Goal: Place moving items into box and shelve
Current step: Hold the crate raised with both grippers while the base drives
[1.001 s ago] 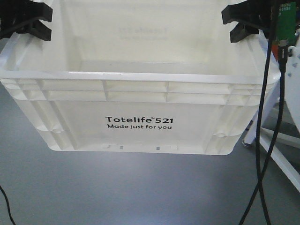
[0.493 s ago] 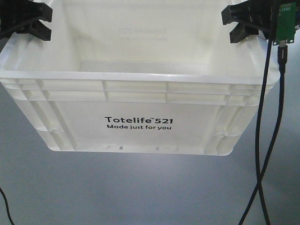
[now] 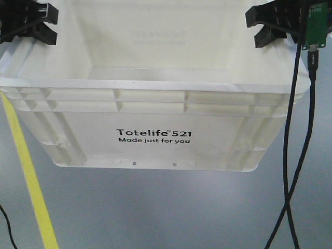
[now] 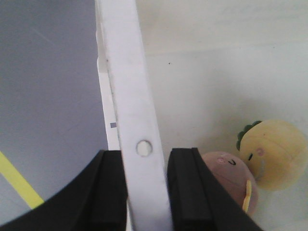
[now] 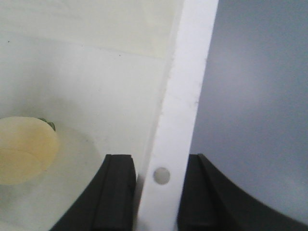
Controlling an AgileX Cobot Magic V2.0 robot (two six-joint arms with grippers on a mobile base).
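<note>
Behind left hand (image 4: 147,161), pinkish toy (image 4: 226,173) half-hidden.

White box (image 3: 78,129) (black lettering), yellow-orange plush (image 4: 276,154) with green leaf, pinkish-brown plush (image 4: 228,175), grey floor (image 3: 155,212), yellow stripe (image 3: 33,192)

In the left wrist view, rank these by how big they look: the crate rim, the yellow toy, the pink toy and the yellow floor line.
1. crate rim
2. yellow toy
3. pink toy, partly hidden, so its rank is unsure
4. floor line

Open box (image 3: 155,104) mouth, cables (image 3: 313,72) just beside
</note>
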